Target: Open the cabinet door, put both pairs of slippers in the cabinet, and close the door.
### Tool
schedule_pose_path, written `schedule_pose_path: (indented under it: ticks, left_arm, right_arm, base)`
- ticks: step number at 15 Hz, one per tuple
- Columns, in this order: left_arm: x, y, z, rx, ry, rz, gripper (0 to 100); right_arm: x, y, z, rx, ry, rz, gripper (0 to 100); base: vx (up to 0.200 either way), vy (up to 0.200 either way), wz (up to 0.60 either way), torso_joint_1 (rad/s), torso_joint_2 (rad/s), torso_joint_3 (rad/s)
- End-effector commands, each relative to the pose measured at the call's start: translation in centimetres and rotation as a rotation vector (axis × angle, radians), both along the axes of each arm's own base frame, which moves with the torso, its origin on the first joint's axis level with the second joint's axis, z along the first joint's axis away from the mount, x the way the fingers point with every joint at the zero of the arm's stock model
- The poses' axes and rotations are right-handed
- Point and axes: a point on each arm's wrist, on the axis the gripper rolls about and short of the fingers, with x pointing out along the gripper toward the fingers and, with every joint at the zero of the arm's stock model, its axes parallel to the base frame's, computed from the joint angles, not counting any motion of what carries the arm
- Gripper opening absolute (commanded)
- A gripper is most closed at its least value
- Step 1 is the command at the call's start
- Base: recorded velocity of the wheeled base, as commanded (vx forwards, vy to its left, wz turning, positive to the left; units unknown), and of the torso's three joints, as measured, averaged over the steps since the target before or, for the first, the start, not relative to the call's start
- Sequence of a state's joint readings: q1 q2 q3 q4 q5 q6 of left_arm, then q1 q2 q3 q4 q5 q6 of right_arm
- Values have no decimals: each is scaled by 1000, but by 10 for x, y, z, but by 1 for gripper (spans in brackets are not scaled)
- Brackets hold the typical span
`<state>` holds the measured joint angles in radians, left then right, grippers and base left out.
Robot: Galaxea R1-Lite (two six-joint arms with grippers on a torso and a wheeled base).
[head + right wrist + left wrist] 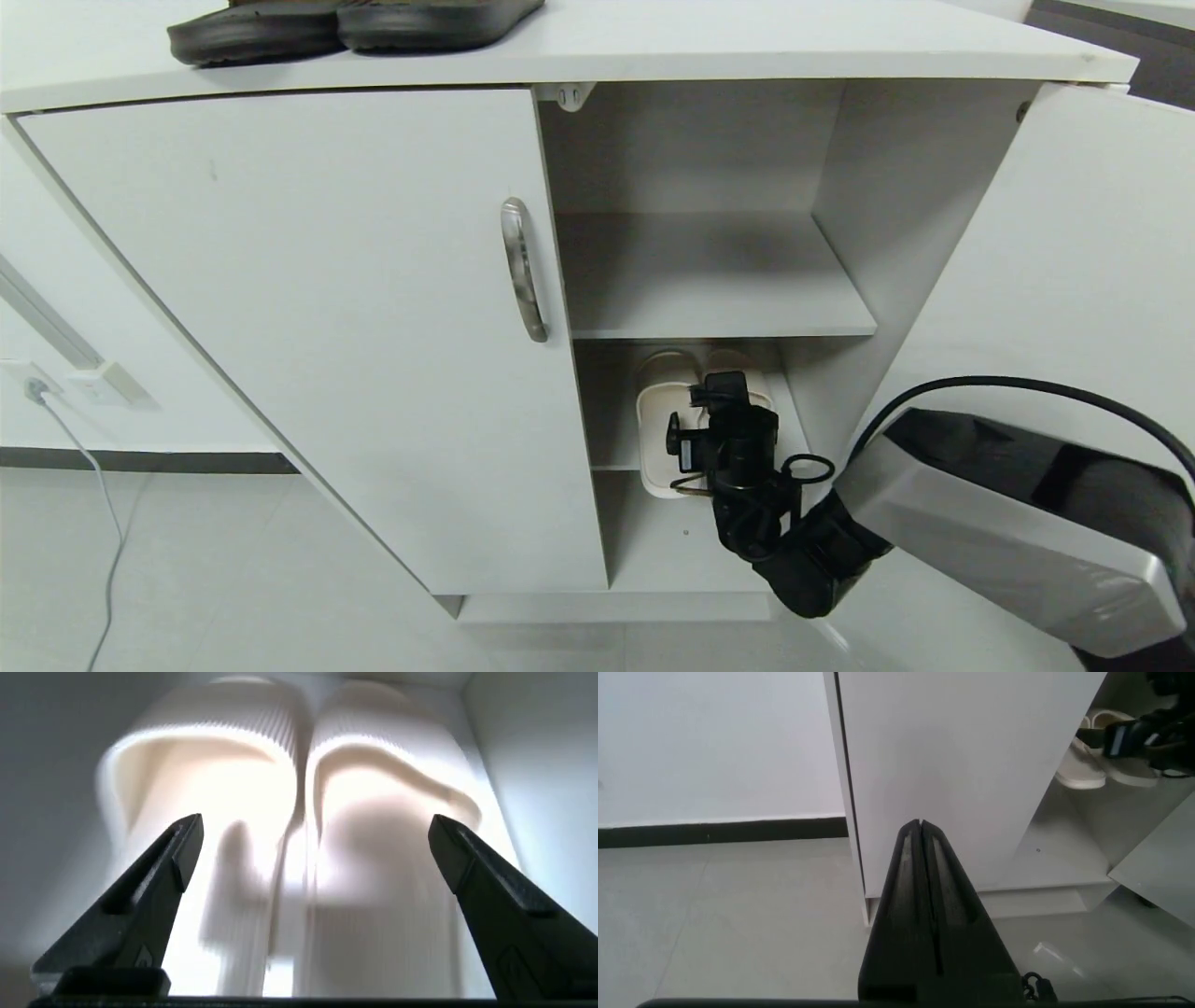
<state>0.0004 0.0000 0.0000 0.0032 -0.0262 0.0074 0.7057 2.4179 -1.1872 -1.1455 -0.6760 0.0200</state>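
A white cabinet (280,308) stands with its left door shut and its right door (1074,271) swung open. A pair of cream slippers (667,397) lies side by side on the lower shelf, heels sticking out over its front edge. My right gripper (313,859) is open just above them, one finger out to each side, nothing held. In the head view that right gripper (719,397) sits over the slippers' heels. A pair of dark slippers (345,26) rests on the cabinet top at the left. My left gripper (920,849) is shut, low in front of the closed door.
The upper shelf (709,280) is bare. A metal handle (523,269) runs down the closed door's edge. A grey cable (103,504) hangs from a wall socket at the left. Light floor tiles (729,924) spread in front of the cabinet.
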Motion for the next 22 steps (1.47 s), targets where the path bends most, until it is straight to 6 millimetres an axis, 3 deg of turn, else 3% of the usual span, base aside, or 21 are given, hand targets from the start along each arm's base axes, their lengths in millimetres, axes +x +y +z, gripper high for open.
schedule_pose_path:
  ticks: [1,4,6,10,20,22]
  left_arm:
    - [0,0,0,0,0,0,0]
    - [0,0,0,0,0,0,0]
    - [0,0,0,0,0,1,0]
    - [0,0,0,3,1,-2,0]
    - [0,0,0,-1,0,0,0]
    - [0,0,0,0,0,-2,0]
  right_arm:
    - [-43,-11,24,15,-12,45,100]
    - [-83,-29,20,7,1,83,100]
    - [-91,-29,19,12,-6,100,100]
    - [-92,-27,17,9,-1,106,100]
    - [-94,-26,16,6,2,112,100]
    - [-94,-26,16,6,2,112,100]
  base:
    - [0,0,0,0,0,0]
    - [0,0,0,0,0,0]
    - [0,0,0,0,0,0]
    - [0,0,0,0,0,0]
    - [-200,0,0,1,3,4]
    - [0,0,0,0,0,0]
